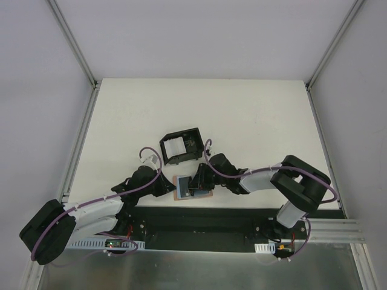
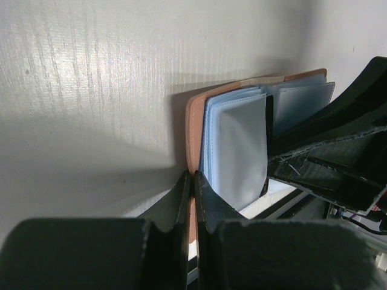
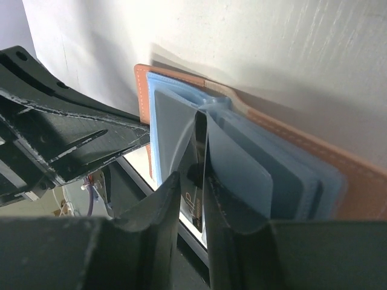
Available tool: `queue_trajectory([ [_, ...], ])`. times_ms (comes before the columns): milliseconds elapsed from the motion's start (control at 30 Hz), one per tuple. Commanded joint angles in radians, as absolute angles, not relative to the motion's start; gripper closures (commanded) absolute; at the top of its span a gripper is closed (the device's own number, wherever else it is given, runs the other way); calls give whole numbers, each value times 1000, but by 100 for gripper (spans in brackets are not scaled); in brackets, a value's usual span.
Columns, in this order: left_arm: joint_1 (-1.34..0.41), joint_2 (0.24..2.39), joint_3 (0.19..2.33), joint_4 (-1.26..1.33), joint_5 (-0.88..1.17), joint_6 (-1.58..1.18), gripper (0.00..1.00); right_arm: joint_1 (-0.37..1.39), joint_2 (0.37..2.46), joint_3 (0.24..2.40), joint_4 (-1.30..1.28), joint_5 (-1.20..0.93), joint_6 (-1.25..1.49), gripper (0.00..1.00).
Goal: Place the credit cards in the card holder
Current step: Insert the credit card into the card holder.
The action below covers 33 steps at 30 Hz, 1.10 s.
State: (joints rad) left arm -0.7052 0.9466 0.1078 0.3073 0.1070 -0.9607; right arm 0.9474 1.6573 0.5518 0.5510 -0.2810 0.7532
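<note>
Tan card holder (image 1: 181, 189) lies open at the 6 o'clock edge of the white table (image 1: 242, 121) in the top view, its pale blue inside facing up. A black box frame (image 1: 180, 147) sits near it at 12 o'clock. The left gripper (image 1: 168, 187) meets the holder from 9 o'clock, and the right gripper (image 1: 197, 183) reaches over it from 3 o'clock.

From the left wrist, the 2 left jaws are closed flat on the holder's tan cover at 6 o'clock. Light blue sleeves (image 2: 239, 145) fan up above them, and the other arm's black fingers press in from 3 o'clock.

From the right wrist, the right jaws stand only a narrow slot apart at 6 o'clock. 1 dark credit card (image 3: 195, 181) stands on edge in that slot, its top end among the blue sleeves. I cannot tell whether the pads pinch it. The tan cover runs behind, toward 4 o'clock.
</note>
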Motion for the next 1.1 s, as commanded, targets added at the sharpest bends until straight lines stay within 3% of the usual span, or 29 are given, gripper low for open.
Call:
queue_trajectory([
  [0,-696,940,78,253,110,-968,100,966,1559,548,431,-152,712,68],
  [100,-696,937,74,252,109,-968,100,966,1484,566,306,-104,648,57],
  [200,-696,940,77,253,113,-963,100,969,1468,604,239,-107,604,54],
  [667,-696,966,84,282,126,-962,100,1019,1646,730,265,-195,609,56],
  [933,-696,963,83,288,132,-963,100,1037,1611,762,224,-170,572,62],
  [1067,-696,951,86,288,143,-960,100,1039,1542,762,129,-86,537,57],
])
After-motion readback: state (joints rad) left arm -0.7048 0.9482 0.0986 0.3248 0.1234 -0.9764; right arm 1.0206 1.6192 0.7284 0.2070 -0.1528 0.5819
